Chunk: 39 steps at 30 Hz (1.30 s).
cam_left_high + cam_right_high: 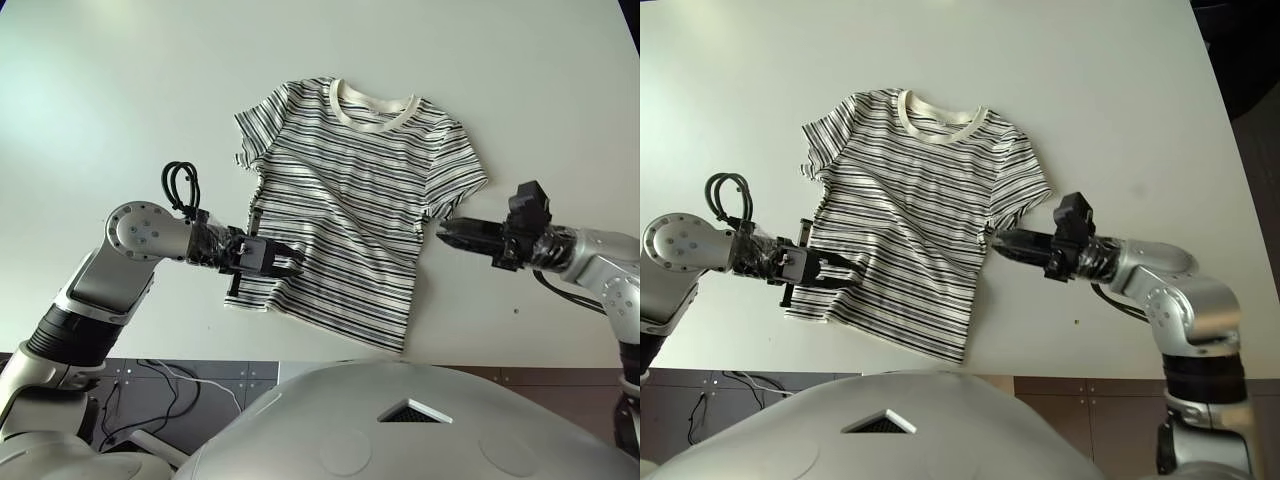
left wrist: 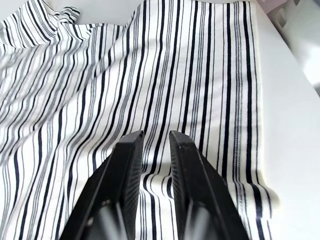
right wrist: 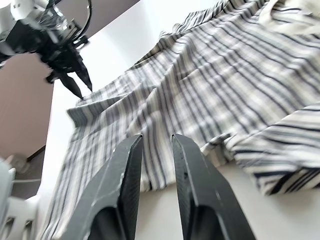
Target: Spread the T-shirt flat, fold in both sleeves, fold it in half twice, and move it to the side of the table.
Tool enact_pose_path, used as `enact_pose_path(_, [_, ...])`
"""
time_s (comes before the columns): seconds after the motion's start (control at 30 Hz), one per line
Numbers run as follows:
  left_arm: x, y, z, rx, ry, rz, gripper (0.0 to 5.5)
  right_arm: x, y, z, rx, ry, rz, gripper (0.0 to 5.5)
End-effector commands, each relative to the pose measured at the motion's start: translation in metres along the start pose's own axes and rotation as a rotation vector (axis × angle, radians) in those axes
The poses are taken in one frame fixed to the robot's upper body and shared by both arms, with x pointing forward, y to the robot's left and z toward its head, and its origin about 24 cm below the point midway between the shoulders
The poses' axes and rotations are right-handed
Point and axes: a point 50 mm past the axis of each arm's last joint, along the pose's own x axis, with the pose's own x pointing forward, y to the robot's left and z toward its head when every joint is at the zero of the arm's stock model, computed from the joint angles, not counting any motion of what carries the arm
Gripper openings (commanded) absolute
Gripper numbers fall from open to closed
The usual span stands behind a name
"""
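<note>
A black-and-white striped T-shirt (image 1: 350, 200) lies face up on the white table (image 1: 100, 80), collar at the far end, both short sleeves out and some wrinkles down its left side. My left gripper (image 1: 295, 265) sits low over the shirt's near left hem corner, fingers close together with no cloth between them (image 2: 156, 134). My right gripper (image 1: 442, 230) points at the shirt's right side seam just below the right sleeve (image 1: 455, 180), its tips at the edge of the cloth. Its fingers are also close together and hold nothing (image 3: 157, 136).
The table's near edge (image 1: 150, 352) runs just below the shirt's hem, with cables (image 1: 180, 385) on the floor beyond it. Bare tabletop spreads to the left, right and far side of the shirt. The table's right edge (image 1: 1230, 140) borders dark floor.
</note>
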Motion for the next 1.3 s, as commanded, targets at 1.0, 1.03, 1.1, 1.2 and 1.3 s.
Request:
enact_pose_path(1.0, [0.026, -0.086, -0.033, -0.172, 0.023, -0.058, 0.96, -0.031, -0.019, -0.058, -0.303, 0.59, 0.136, 1.06])
enact_pose_path(1.03, [0.027, -0.09, -0.034, -0.187, 0.032, -0.057, 0.96, -0.031, -0.02, -0.055, -0.315, 0.594, 0.138, 1.06])
enact_pose_path(1.1, [0.03, -0.091, -0.034, -0.219, 0.009, -0.008, 0.96, -0.032, -0.021, -0.048, -0.333, 0.58, 0.127, 1.06])
enact_pose_path(1.2, [0.026, -0.068, -0.015, -0.261, -0.135, 0.112, 0.96, -0.036, -0.014, -0.041, -0.331, 0.535, 0.132, 1.06])
enact_pose_path(1.3, [0.015, -0.047, 0.009, -0.289, -0.257, 0.183, 0.96, -0.041, -0.009, -0.033, -0.329, 0.489, 0.117, 1.06])
